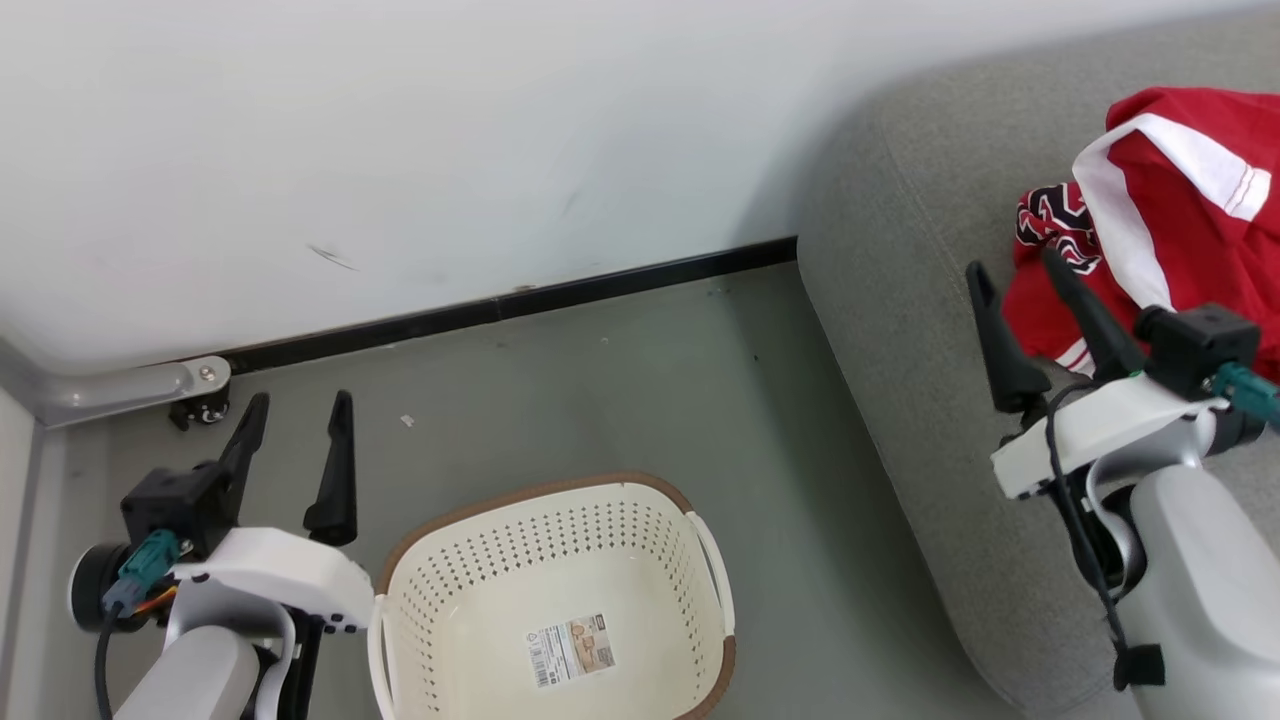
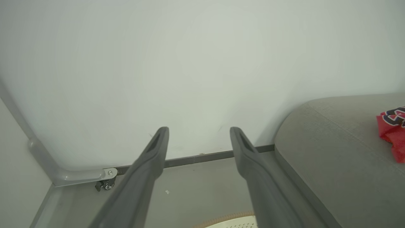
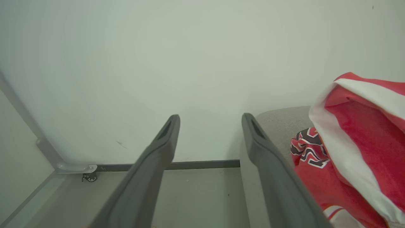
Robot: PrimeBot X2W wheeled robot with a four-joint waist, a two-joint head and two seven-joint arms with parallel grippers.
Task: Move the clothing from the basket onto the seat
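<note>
The red clothing with white trim and black numerals lies heaped on the grey seat at the right; it also shows as clothing and clothing. The cream basket stands on the floor at the bottom centre, holding just a label sticker. My right gripper is open above the seat, just left of the clothing, with nothing between its fingers. My left gripper is open over the floor, left of the basket, its fingers bare.
A pale wall with a dark skirting strip runs behind the grey floor. A grey metal frame foot with a small caster sits at the far left. Basket rim peeks in low in the left wrist view.
</note>
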